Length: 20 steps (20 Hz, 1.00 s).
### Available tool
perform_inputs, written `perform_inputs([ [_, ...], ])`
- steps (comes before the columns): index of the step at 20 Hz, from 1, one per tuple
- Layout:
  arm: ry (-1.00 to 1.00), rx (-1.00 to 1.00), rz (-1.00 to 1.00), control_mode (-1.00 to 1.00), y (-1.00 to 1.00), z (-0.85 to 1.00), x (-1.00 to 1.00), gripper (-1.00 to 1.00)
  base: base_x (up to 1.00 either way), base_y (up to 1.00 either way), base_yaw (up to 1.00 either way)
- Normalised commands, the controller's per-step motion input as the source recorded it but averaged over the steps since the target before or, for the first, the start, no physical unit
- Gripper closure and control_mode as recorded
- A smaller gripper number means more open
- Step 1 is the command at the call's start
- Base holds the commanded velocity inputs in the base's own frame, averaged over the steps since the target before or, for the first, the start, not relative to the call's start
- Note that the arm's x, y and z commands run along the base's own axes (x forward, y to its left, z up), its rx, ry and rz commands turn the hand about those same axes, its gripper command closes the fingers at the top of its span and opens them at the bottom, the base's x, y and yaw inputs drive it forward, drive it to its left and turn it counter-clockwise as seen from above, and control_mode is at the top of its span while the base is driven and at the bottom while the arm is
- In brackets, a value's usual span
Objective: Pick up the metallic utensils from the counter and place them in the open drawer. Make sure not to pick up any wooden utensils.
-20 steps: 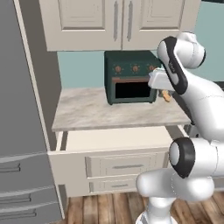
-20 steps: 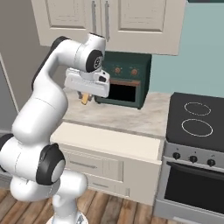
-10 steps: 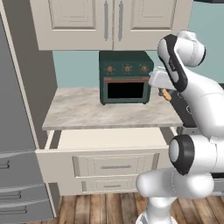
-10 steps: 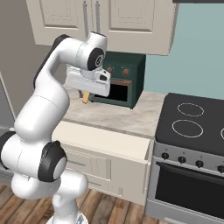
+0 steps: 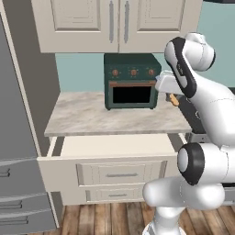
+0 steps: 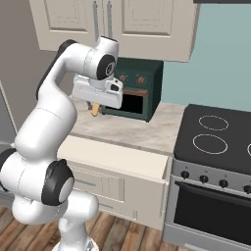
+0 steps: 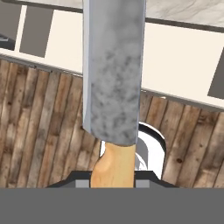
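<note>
tool (image 7: pixel 113 177) grips the knife (image 7: pixel 113 74) by its handle.

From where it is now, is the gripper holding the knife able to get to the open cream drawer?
Probably yes. The gripper, shut on the orange-handled steel knife, hangs over the floor in front of the beige counter, and the wide cream-white drawer stands pulled out below with nothing visible over its opening.

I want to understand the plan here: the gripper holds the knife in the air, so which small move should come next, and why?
Probably lower the knife toward the open drawer. The gripper is shut on its orange handle, raised over the floor in front of the counter, and the hand view looks down past the blade at the drawer's cream inside and the wooden floor.
</note>
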Motion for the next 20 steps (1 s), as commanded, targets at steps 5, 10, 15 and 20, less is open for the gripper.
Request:
perform_inputs([
  [5,0.00,0.00,0.00,1.00,0.00,0.00,0.00,1.00,0.00,0.00,0.00],
  [10,0.00,0.00,0.00,-1.00,0.01,0.00,0.00,1.00,0.00,0.00,0.00],
  [15,0.22,-0.26,0.39,-1.00,0.29,-0.15,0.14,1.00,0.00,0.00,0.00],
  [20,0.20,-0.17,0.52,-1.00,0.16,-0.24,0.34,1.00,0.00,0.00,0.00],
])
